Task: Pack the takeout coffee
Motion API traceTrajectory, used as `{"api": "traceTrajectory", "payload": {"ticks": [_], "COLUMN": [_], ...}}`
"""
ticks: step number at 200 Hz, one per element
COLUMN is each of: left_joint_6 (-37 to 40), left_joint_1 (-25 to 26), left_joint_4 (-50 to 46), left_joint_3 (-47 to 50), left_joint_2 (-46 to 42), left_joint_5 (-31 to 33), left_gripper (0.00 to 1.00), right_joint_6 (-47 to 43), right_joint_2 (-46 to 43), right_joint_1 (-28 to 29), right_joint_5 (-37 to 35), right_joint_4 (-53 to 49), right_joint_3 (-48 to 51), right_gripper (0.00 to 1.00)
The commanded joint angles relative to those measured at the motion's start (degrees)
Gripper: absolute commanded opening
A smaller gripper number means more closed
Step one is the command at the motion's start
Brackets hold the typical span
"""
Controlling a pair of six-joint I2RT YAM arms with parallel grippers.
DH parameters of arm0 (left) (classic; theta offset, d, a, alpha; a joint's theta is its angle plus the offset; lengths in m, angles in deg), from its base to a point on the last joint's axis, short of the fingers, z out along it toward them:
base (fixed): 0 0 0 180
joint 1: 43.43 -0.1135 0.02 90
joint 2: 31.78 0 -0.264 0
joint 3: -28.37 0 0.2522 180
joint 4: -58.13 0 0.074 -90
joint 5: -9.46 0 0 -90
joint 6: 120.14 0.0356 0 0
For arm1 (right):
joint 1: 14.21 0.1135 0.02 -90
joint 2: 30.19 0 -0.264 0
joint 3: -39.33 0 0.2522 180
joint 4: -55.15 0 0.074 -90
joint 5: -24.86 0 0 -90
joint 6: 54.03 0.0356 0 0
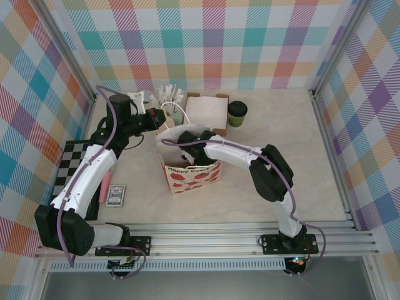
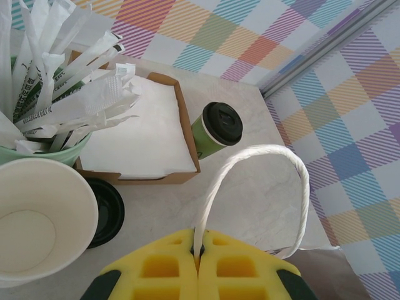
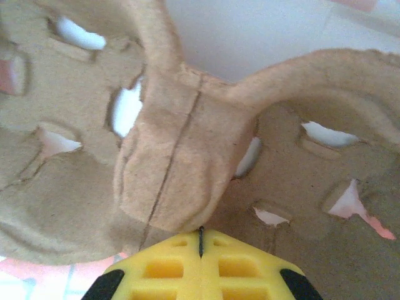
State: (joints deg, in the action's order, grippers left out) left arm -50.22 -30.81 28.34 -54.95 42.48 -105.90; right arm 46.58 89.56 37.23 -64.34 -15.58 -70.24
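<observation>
The bag (image 1: 190,172) stands mid-table, its handle (image 2: 262,153) pinched in the clenched left gripper (image 2: 197,250), the right gripper (image 3: 200,234) clamped on a carrier (image 3: 181,162) ridge inside it, and the coffee (image 1: 237,113) stands upright behind, lid up, just right of the box (image 2: 186,128).

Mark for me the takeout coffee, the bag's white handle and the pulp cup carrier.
takeout coffee (image 2: 224,123), left wrist view, on its black lid.
white handle (image 2: 262,149), left wrist view, on the top of its loop.
pulp cup carrier (image 3: 181,144), right wrist view, on its central ridge.
</observation>
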Motion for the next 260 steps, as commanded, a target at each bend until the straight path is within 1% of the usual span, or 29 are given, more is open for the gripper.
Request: {"api": "traceTrajectory", "payload": {"ticks": [1,18,46,75,87,116,135,153,186,213,243,260], "left_joint_6": [0.8,0.6,0.4,0.2,0.1,0.4,0.7,0.8,0.6,0.4,0.3,0.1], "left_joint_1": [0.1,0.2,0.2,0.2,0.3,0.3,0.3,0.3,0.4,0.5,0.6,0.6], "left_joint_4": [1.9,2.2,2.1,2.1,2.2,2.4,2.2,2.3,2.3,2.3,2.5,2.6], "left_joint_3": [0.1,0.5,0.8,1.0,1.0,1.0,0.8,0.7,0.8,1.0,1.0,1.0], "left_joint_2": [-1.0,-1.1,-1.0,-0.4,-0.4,-0.6,-0.6,-0.5,0.0,0.1,0.1,0.1], "left_joint_5": [0.4,0.3,0.0,-0.5,-0.6,-0.5,-0.5,-0.6,-1.2,-1.2,-1.1,-1.2], "left_gripper": [0.0,0.0,0.0,0.0,0.0,0.0,0.0,0.0,0.0,0.0,0.0,0.0], "right_joint_6": [-1.2,-0.4,0.9,0.8,-0.1,-3.3,-2.9,-1.5,1.2,1.3,2.7,2.9], "right_joint_2": [-1.0,1.0,4.0,3.8,2.6,-0.6,-0.8,0.0,3.9,6.7,6.0,5.1], "right_joint_1": [0.4,0.3,0.3,0.3,0.3,0.3,0.3,0.3,0.3,0.4,0.3,0.3], "right_joint_5": [3.9,1.5,-4.1,-7.5,-7.0,-0.5,2.7,3.1,-0.6,-4.1,-8.1,-8.7], "right_joint_4": [0.8,2.4,2.9,3.2,3.8,3.9,2.9,3.8,4.7,3.6,5.0,6.2], "right_joint_3": [1.2,2.6,1.8,0.8,0.6,0.8,1.6,3.9,3.9,2.3,2.1,2.0], "right_gripper": [0.06,0.06,0.07,0.08,0.09,0.13,0.15,0.15,0.16,0.17,0.18,0.2]}}
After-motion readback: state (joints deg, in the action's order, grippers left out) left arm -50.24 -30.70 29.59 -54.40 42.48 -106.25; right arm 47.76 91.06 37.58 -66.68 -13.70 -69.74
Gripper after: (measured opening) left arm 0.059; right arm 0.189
